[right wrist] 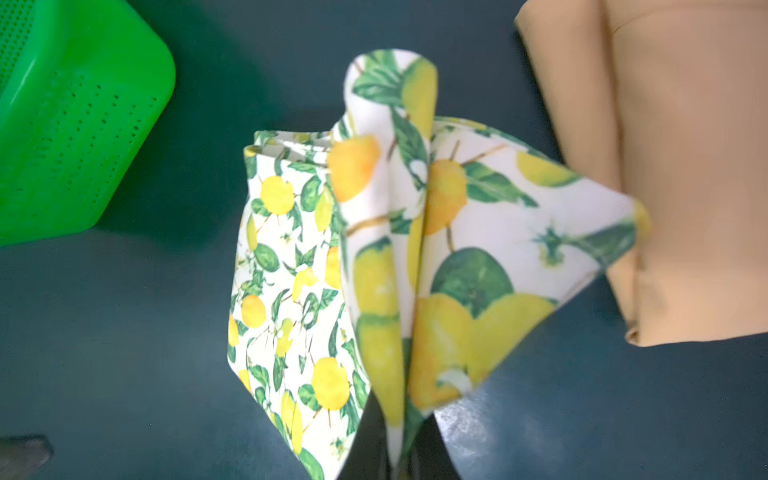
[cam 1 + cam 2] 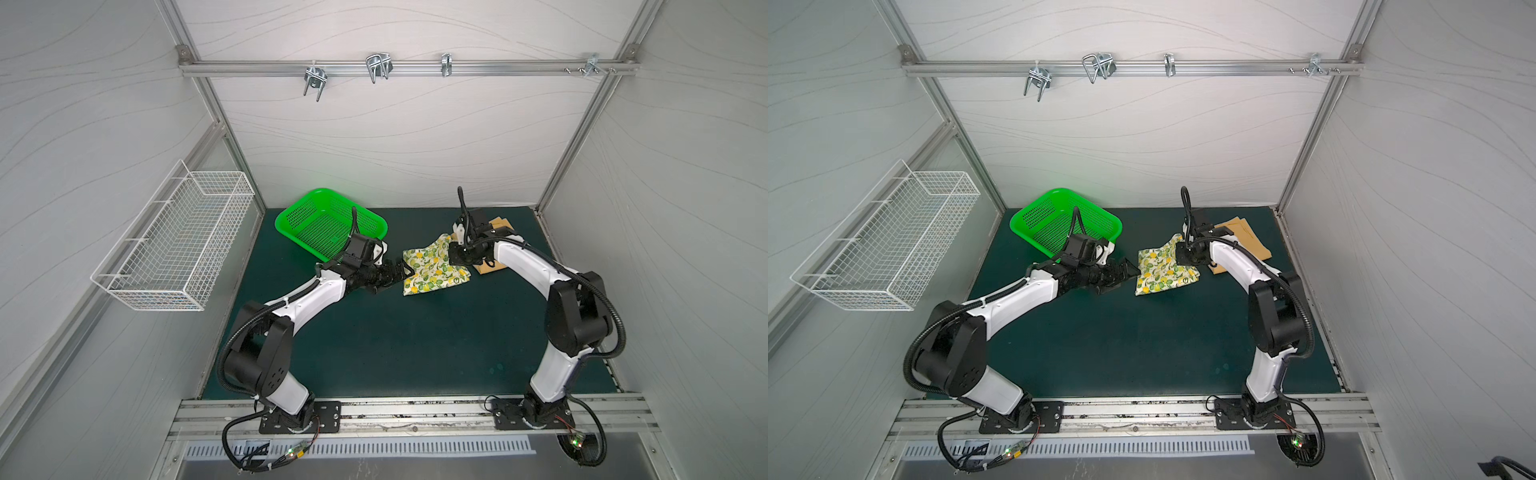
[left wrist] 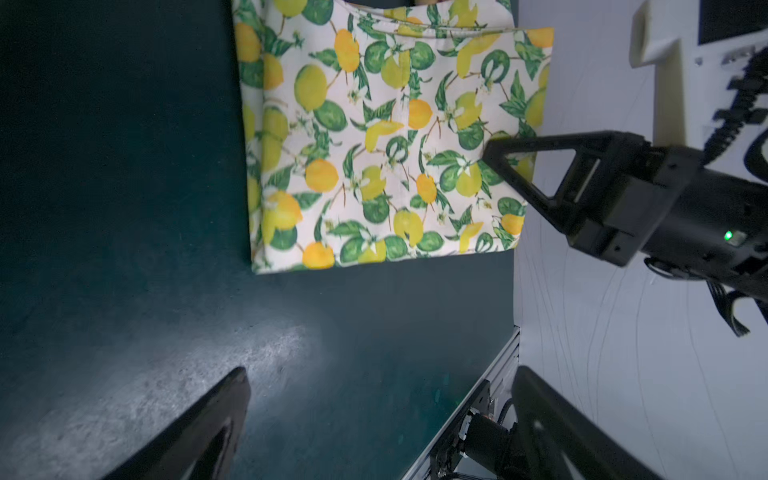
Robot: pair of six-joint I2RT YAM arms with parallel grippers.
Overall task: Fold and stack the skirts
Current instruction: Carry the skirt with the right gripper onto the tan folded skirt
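Note:
The cream lemon-print skirt [image 2: 432, 272] [image 2: 1165, 272] lies folded on the dark green mat, mid-table. My right gripper [image 1: 399, 449] is shut on its edge nearest the orange skirt, and the cloth [image 1: 415, 249] rises in a pinched peak from the jaws. In the left wrist view that right gripper [image 3: 492, 151] sits on the skirt's [image 3: 365, 145] edge. The mustard-orange skirt [image 2: 500, 223] [image 2: 1241, 237] [image 1: 685, 166] lies folded beside it, partly hidden under the right arm. My left gripper [image 3: 382, 374] [image 2: 399, 272] stands open and empty, just short of the lemon skirt's opposite edge.
A green perforated basket [image 2: 328, 224] [image 2: 1059, 216] [image 1: 70, 124] stands at the back left of the mat, behind the left wrist. A white wire basket [image 2: 174, 245] hangs on the left wall. Metal hooks [image 2: 376, 66] hang from the rear rail.

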